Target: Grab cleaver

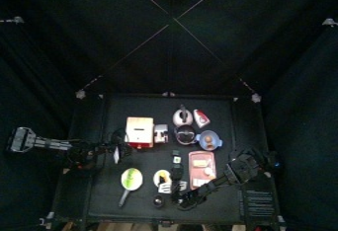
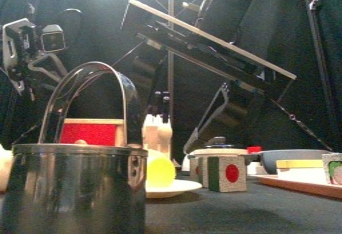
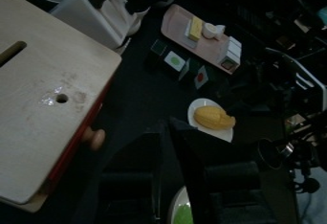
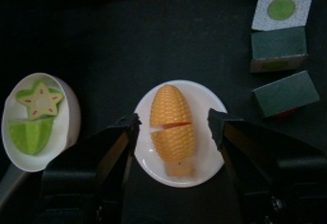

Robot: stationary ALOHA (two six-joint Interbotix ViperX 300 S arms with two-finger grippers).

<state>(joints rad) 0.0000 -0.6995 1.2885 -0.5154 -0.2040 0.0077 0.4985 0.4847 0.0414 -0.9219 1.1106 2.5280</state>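
Closest to the front camera stands a steel pot (image 2: 74, 183) with an arched handle, and it blocks much of the worktop (image 1: 106, 112) behind it. The cleaver (image 1: 203, 118) cannot be made out for certain. Beyond the right tool and to its right lie a tray (image 3: 177, 22) carrying pale food pieces, a blue bowl (image 1: 211, 138) and a few green blocks (image 4: 284, 8), one of them with a green dot on a white face. The right tool hangs with its jaws spread above a white plate (image 4: 211, 99) that holds an ear of corn (image 4: 173, 132), one jaw to each side of the ear. Just beside it, a small pan (image 4: 13, 123) holds green slices topped with a star-shaped one. The left tool (image 1: 117, 154) hovers near a wooden box (image 3: 45, 94); whether it is spread or pressed together cannot be told.
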